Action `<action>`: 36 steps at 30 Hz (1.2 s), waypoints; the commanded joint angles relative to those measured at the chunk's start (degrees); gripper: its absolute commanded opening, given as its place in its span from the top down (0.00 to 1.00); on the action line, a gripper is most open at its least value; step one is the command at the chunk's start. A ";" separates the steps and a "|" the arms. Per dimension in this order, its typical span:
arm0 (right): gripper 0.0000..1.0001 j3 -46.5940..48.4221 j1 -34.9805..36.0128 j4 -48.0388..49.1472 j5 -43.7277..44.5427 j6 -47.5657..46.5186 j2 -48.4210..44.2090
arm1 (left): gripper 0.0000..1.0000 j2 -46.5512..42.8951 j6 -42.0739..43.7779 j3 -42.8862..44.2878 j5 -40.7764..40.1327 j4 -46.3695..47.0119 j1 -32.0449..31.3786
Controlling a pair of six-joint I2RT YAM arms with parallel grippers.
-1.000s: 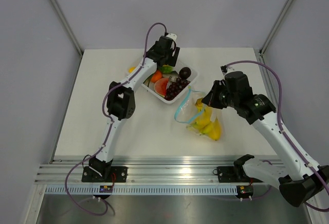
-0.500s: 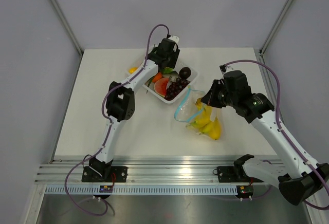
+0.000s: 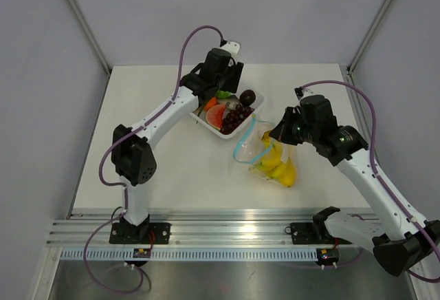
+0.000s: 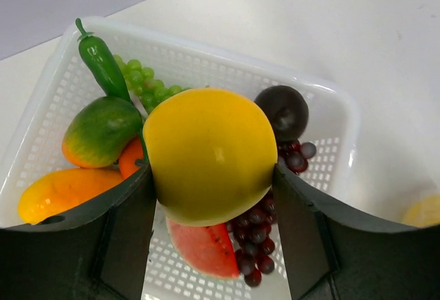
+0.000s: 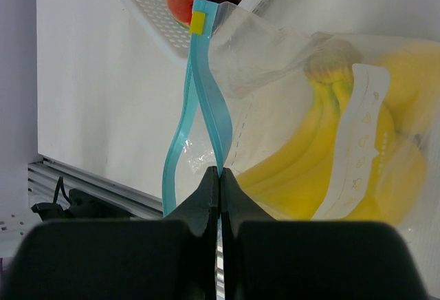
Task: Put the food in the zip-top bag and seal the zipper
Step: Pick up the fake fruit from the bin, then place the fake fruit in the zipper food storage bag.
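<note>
With the left jaws (image 4: 213,176), part open, gripping a round yellow fruit (image 4: 206,142) up over the white tray (image 4: 328,100) near the far edge of the worktop (image 3: 158,169), likely to carry it across. With the tight-shut right jaws (image 5: 218,176), pinching the blue zipper (image 5: 203,49) to hold the zip-top bag (image 5: 275,87) mouth up and open. Already inside: bananas (image 5: 309,169), right of the worktop's middle, just beside the tray.

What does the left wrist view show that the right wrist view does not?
Only left wrist: the left pincer gripping a round yellow fruit, above a green chilli and a dark round fruit. Only right wrist: the right pincer shut on the blue zipper of the zip-top bag, bananas inside. Both: the white basket, the watermelon slice, the dark red grapes.
</note>
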 commanded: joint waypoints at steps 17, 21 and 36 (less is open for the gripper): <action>1.00 1.68 0.29 2.53 0.97 0.73 -0.04 | 0.92 -37.74 -13.43 -28.88 20.43 -1.14 -10.33; 1.00 1.50 0.20 2.88 0.44 1.25 -0.30 | 0.92 -39.43 -17.48 -33.55 24.30 3.44 -12.26; 1.00 1.68 0.20 1.30 0.79 2.66 -4.43 | 0.51 -24.75 -23.11 -29.43 25.89 9.87 -14.81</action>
